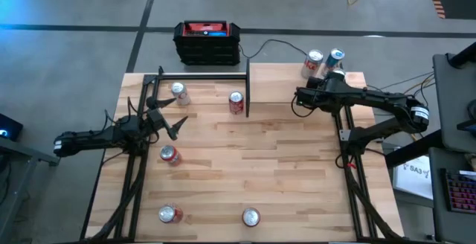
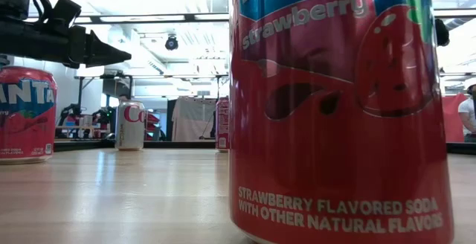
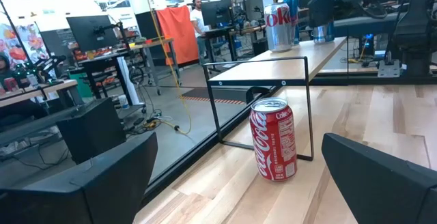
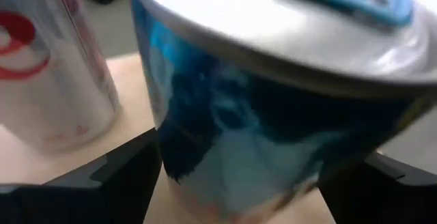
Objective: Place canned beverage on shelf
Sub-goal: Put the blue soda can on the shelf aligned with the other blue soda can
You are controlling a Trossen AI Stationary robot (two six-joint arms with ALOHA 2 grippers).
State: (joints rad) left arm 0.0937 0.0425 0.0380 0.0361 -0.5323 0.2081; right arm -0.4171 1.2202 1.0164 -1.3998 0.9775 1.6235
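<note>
The shelf (image 1: 282,80) is a pale board on thin black posts at the table's far right. Three cans stand on it: a silver and red can (image 1: 312,64) and two blue cans (image 1: 336,58). My right gripper (image 1: 331,74) reaches onto the shelf, its fingers open on either side of one blue can (image 4: 273,135), which fills the right wrist view. My left gripper (image 1: 172,123) waits open at the table's left, pointing level toward a red cola can (image 3: 273,138) that stands on the table by the shelf's end frame (image 3: 259,108). My right gripper has its fingers (image 4: 130,169) close beside the blue can's lower wall (image 4: 205,183), one on each side, slanting down from the table's right. The can stands on the shelf. Whether the fingers touch it, I cannot tell.
More cans stand on the table: a silver one (image 1: 178,93), a red one (image 1: 169,155) at the left, and two near the front edge (image 1: 169,214) (image 1: 251,216). The right one fills the low view (image 2: 342,110). A black-and-red box (image 1: 207,42) sits beyond the far edge.
</note>
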